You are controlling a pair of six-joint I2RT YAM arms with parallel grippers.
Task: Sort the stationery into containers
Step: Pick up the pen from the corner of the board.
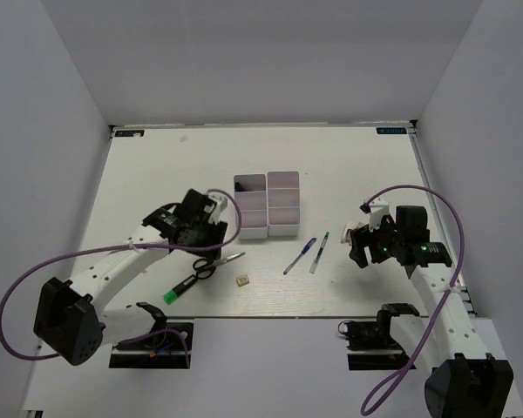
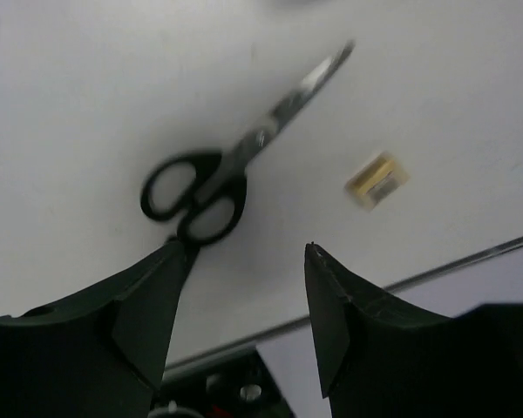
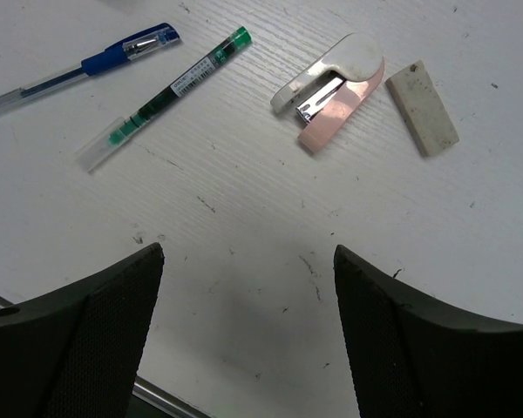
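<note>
- While one bin seems to hold a dark item from above, the scissors (image 1: 214, 265), marker (image 1: 182, 289), blue pen (image 1: 300, 256) and green pen (image 1: 319, 252) lie loose; sorting looks started.
- Left wrist: the left gripper (image 2: 244, 252), fingers apart and empty, is just above the scissors.
- Right wrist: the right gripper (image 3: 246, 257), fingers apart and empty, is near the pens and the eraser (image 3: 423, 106).

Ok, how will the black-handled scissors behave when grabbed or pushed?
The scissors look rigid, blades closed, so flexing seems unlikely. Lying flat, they would probably slide or pivot when pushed, not roll. The shiny blades may slip; the handle loops look grippier.
</note>
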